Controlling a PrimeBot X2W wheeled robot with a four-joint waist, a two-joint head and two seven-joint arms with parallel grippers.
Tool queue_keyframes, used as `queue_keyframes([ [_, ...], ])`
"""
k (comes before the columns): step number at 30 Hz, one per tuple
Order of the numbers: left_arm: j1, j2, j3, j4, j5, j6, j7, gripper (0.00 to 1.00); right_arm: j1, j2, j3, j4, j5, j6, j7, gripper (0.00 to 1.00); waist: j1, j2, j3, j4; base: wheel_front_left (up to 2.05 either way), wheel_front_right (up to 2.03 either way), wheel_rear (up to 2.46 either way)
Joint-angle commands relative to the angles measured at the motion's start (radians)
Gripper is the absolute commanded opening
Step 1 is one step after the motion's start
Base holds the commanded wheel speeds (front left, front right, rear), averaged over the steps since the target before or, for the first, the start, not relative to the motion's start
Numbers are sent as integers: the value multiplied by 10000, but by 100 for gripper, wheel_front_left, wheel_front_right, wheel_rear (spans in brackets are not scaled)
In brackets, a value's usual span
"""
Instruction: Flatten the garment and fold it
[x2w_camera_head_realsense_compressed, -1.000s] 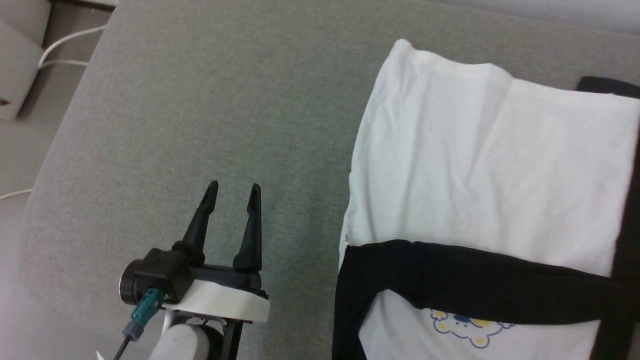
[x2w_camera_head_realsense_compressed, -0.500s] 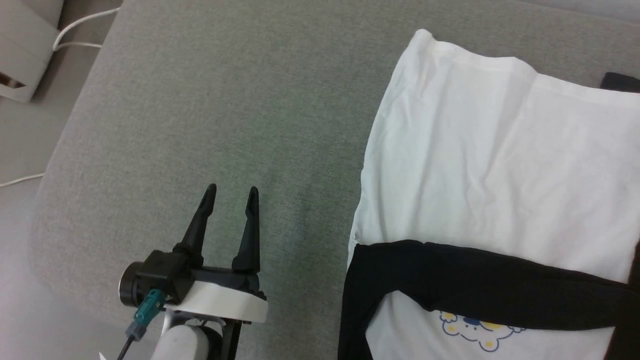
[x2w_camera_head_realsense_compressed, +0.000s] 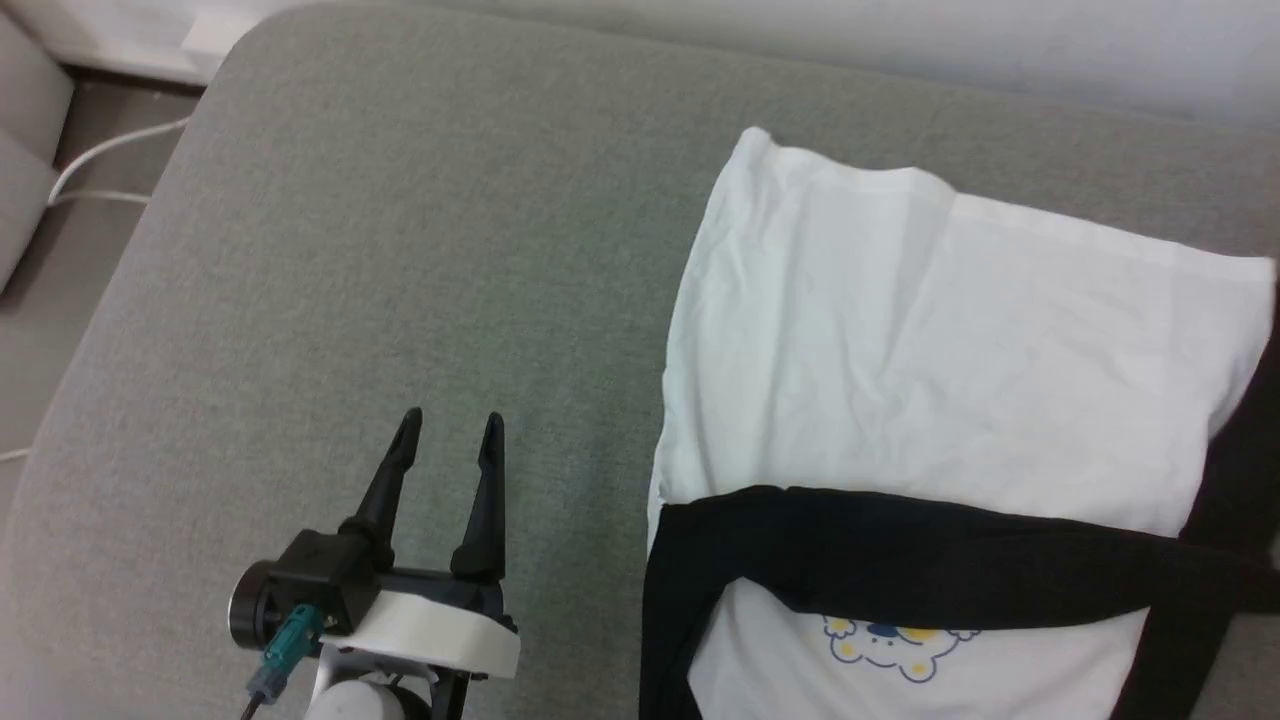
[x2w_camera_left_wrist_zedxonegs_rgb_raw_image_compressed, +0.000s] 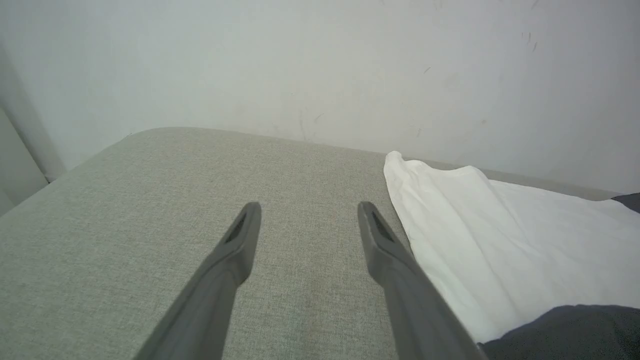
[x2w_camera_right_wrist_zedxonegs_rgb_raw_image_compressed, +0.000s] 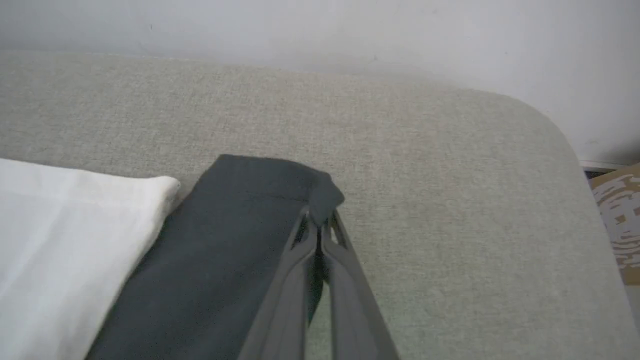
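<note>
The garment (x2w_camera_head_realsense_compressed: 930, 350) lies on the grey cushion, its white body spread flat and one black sleeve (x2w_camera_head_realsense_compressed: 900, 565) folded across it above the yellow-and-blue chest print (x2w_camera_head_realsense_compressed: 885, 645). My left gripper (x2w_camera_head_realsense_compressed: 447, 430) hovers open over bare cushion to the left of the garment; the left wrist view has its fingers (x2w_camera_left_wrist_zedxonegs_rgb_raw_image_compressed: 240, 240) apart, the white hem (x2w_camera_left_wrist_zedxonegs_rgb_raw_image_compressed: 450, 220) to their right. In the right wrist view my right gripper (x2w_camera_right_wrist_zedxonegs_rgb_raw_image_compressed: 317, 220) is shut on the cuff corner of the other black sleeve (x2w_camera_right_wrist_zedxonegs_rgb_raw_image_compressed: 235, 240), beside the white body (x2w_camera_right_wrist_zedxonegs_rgb_raw_image_compressed: 65, 235).
The grey cushion (x2w_camera_head_realsense_compressed: 400, 250) has rounded corners and ends at a pale wall (x2w_camera_left_wrist_zedxonegs_rgb_raw_image_compressed: 320, 65) at the back. A white cable (x2w_camera_head_realsense_compressed: 100, 165) lies on the floor at the far left. A cardboard box (x2w_camera_right_wrist_zedxonegs_rgb_raw_image_compressed: 617, 220) stands past the cushion's right corner.
The head camera shifted, so the whole picture slid. The left gripper stays open and holds its place.
</note>
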Motion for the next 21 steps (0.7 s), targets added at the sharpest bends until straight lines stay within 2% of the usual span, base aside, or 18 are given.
queue_keyframes([
  [1,149,-19,65,37,104,-64,-47,100,119,-146,-114,44,-73,-23,-166,0,1,0,-698,-632,0,0,0],
  [5,373,-24,148,93,113,-80,-47,100,324,-261,-454,-57,-91,-23,-453,0,1,0,-1178,-942,0,0,0],
  [11,702,-58,182,155,110,-73,-47,100,873,-171,-762,-1020,311,-23,-553,0,1,0,-1798,-1195,0,0,0],
  [17,1114,-22,244,172,61,-52,-47,100,1695,109,-1112,-2953,437,-23,-122,0,1,0,-2465,-1341,0,0,0],
  [21,1373,30,320,105,-4,-15,-47,100,2552,773,-1304,-4975,430,-23,759,0,1,0,-2811,-1402,0,0,0],
])
